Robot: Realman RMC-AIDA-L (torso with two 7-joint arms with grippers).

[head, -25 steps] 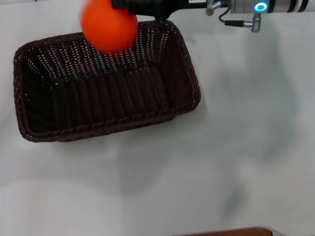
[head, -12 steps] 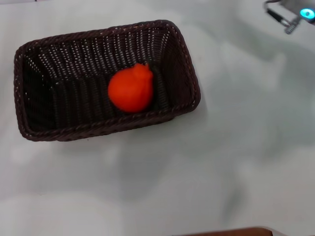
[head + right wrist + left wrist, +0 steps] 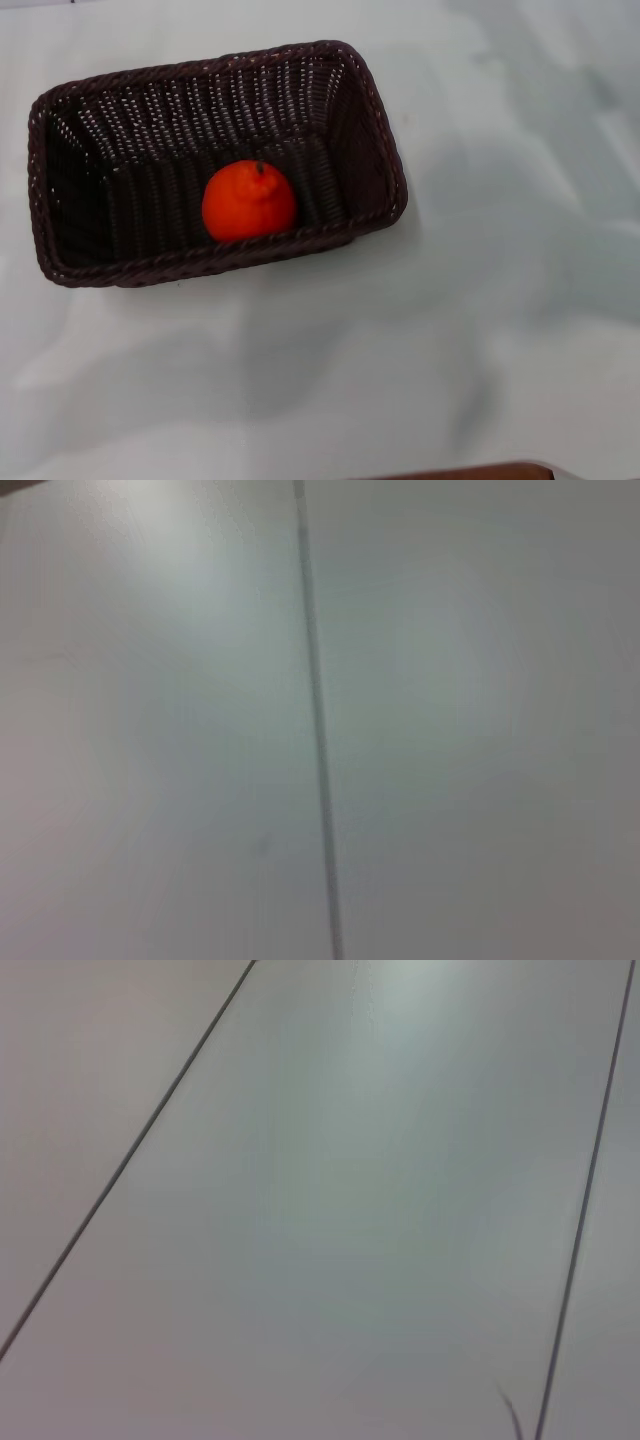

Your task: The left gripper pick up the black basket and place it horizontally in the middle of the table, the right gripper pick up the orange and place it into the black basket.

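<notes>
The black basket (image 3: 120, 90) lies lengthwise across the white table (image 3: 480, 300), in the upper left part of the head view. The orange (image 3: 249, 201) rests inside it on the basket floor, against the near wall and toward the right end, stem dot up. Neither gripper shows in the head view. Both wrist views show only pale flat panels with thin dark seams, and no fingers.
A thin brown edge strip (image 3: 470, 470) of the table shows at the bottom of the head view. Bare white table surface lies to the right of and in front of the basket.
The right gripper held the orange above the basket's far rim, let it go and withdrew up and right out of view. The orange dropped in and rolled slightly left.
</notes>
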